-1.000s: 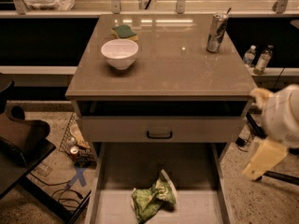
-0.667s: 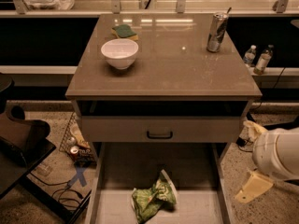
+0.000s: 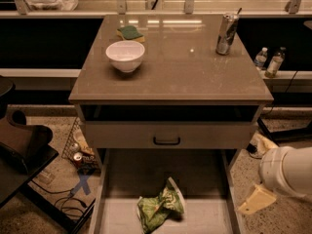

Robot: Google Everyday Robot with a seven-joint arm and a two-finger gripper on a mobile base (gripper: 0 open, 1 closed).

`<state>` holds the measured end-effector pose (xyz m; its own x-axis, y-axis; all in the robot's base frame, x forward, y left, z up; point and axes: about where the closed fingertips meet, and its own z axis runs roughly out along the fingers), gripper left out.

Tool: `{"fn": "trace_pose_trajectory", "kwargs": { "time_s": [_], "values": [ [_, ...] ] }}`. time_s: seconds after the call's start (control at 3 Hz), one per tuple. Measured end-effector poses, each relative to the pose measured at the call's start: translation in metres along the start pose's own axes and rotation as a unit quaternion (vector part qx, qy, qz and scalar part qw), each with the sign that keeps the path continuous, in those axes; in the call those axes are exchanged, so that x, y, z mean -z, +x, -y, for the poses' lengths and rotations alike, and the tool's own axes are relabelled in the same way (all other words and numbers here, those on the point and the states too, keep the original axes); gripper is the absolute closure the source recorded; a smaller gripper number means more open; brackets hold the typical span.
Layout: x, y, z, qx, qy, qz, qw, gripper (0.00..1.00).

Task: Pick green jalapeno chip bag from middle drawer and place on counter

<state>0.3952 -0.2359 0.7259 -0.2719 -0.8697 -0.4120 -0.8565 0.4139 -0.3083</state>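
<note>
The green jalapeno chip bag [image 3: 158, 207] lies crumpled on the pale floor of the open middle drawer [image 3: 207, 219], near its front centre. The counter [image 3: 180, 69] is the glossy grey-brown top of the cabinet above it. My gripper [image 3: 254, 200] shows as a beige part under the white arm [image 3: 287, 172] at the lower right. It is outside the drawer's right wall, to the right of the bag, at about the bag's height and apart from it. It holds nothing that I can see.
On the counter stand a white bowl [image 3: 125, 55], a green-and-yellow sponge [image 3: 129, 32] and a silver can [image 3: 227, 33]. A drawer front with a black handle [image 3: 166, 140] sits above the open drawer. Bottles [image 3: 267, 60] stand at the right, and a dark chair [image 3: 19, 145] and floor clutter [image 3: 80, 152] at the left.
The arm has dropped from beside the counter's right edge down to the lower right, next to the open drawer. The chip bag has not moved.
</note>
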Motion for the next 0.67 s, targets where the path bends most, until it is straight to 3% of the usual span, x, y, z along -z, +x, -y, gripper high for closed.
{"fn": "trace_pose_trajectory", "kwargs": {
  "time_s": [0.33,0.67],
  "values": [
    [-0.027,-0.001,-0.017,-0.010,-0.018,0.025,0.9995,0.00],
    [-0.090,-0.023,-0.055,-0.019,-0.054,0.071,0.9958,0.00]
  ]
}}
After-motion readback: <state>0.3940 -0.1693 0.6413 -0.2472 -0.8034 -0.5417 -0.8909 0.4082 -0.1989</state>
